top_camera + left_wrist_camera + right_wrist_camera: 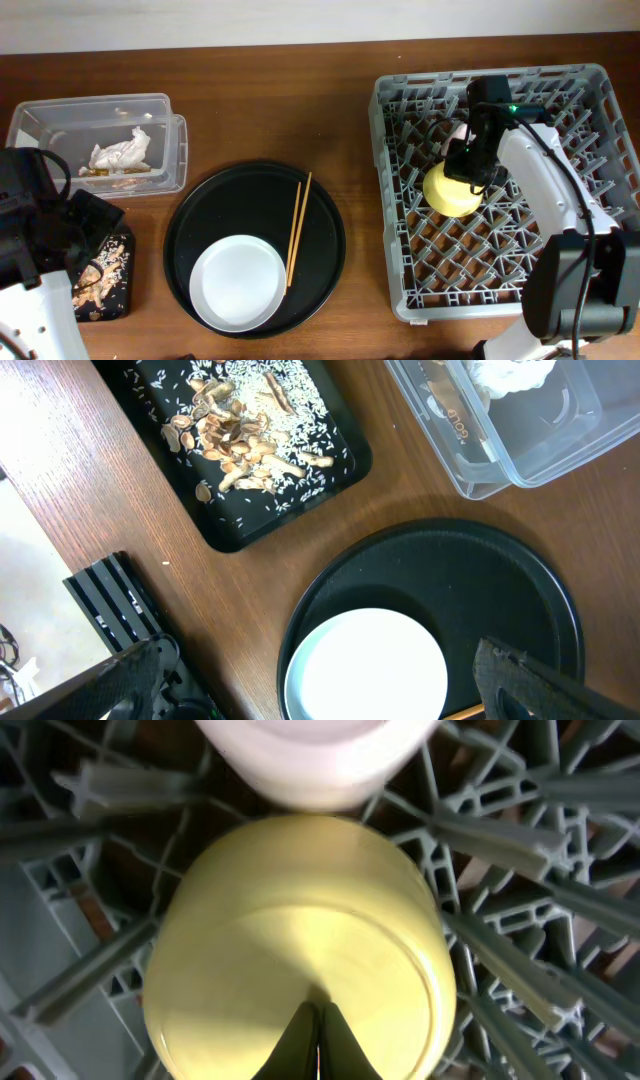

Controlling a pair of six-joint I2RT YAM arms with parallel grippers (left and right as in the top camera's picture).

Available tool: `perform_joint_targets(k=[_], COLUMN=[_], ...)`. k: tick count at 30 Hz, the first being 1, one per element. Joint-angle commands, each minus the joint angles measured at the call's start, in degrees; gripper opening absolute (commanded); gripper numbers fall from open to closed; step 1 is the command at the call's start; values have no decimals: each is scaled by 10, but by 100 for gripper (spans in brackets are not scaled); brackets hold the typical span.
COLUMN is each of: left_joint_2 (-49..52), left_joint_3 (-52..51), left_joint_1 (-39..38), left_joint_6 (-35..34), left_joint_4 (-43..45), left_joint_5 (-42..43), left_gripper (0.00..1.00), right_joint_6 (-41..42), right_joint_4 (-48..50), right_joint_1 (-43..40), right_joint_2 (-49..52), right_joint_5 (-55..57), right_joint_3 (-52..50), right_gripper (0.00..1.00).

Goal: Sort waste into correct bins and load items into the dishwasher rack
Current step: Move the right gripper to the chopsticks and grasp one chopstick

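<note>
A round black tray (225,205) lies on the brown wooden table (290,110), left of the middle and toward the near edge. Beyond the table's far edge runs a pale strip (300,20).

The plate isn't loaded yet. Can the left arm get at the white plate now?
Probably yes. The left end effector is open and pointed toward the plate, nothing lies on it, and the chopsticks sit beside it in the round black tray.

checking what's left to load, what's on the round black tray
A pale round plate and wooden chopsticks lie on the round black tray. The tray surface under the plate is hidden.
</note>
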Motion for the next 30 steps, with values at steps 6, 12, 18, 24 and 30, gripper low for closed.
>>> perform_joint_targets(k=[6,12,18,24,30], left_joint_2=[0,0,0,0,0], left_joint_3=[2,2,2,2,2], left_joint_1=[3,3,3,3,3], left_joint_6=[3,3,3,3,3], left_joint_4=[0,0,0,0,0], left_joint_5=[-2,-2,-2,-2,-2], left_gripper=[99,99,99,99,99], right_joint_6=[-31,-23,107,177,203], right_joint_4=[10,92,126,187,246], right_joint_1=[43,162,299,361,391], right_joint_2=[-118,-129,-51,52,121], right_joint_5=[-206,-288,-112,-92,-91], right_joint_3=[9,9,9,9,9], right_gripper=[12,99,99,91,46])
